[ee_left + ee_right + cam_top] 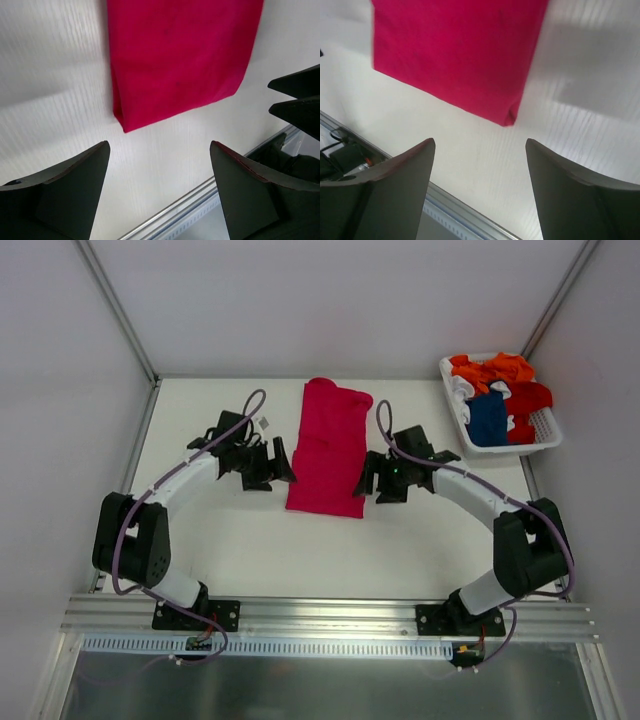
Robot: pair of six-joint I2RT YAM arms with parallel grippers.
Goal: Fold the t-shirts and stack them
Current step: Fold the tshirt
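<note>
Crimson-pink shirt [328,445] lies flat mid-desk, folded into a long narrow strip running near to far, with its far end close to the far wall

The strip widens slightly toward the near end, and the far end looks a bit rumpled

Left arm [170,485] reaches in from the left; left jaws are apart and empty, just beside the strip's left edge at its near half

Right arm [480,495] reaches in from the right; right jaws are also apart and empty, just beside the strip's near-right corner

The shirt sits between the two arms. From the top view I cannot tell if either jaw tip touches the cloth

Left wrist view: shirt [182,55] fills the upper part, its folded corner points toward the gap between the jaws, and only bare desk [65,90] shows in that gap

Right wrist view is the same: shirt [457,50] at the top, its corner just ahead of the jaws, with bare desk [580,130] between them

White slatted basket [548,440] sits at the far right corner of the desk [250,540], well apart from the left arm but close to the right one

In it are the orange shirt [495,368] at the far side, the red shirt [530,395] on the right, and the dark blue shirt [487,418] near the middle, all bunched and unfolded

Metal rail [330,615] runs along the near edge, with both arm bases on it
</note>
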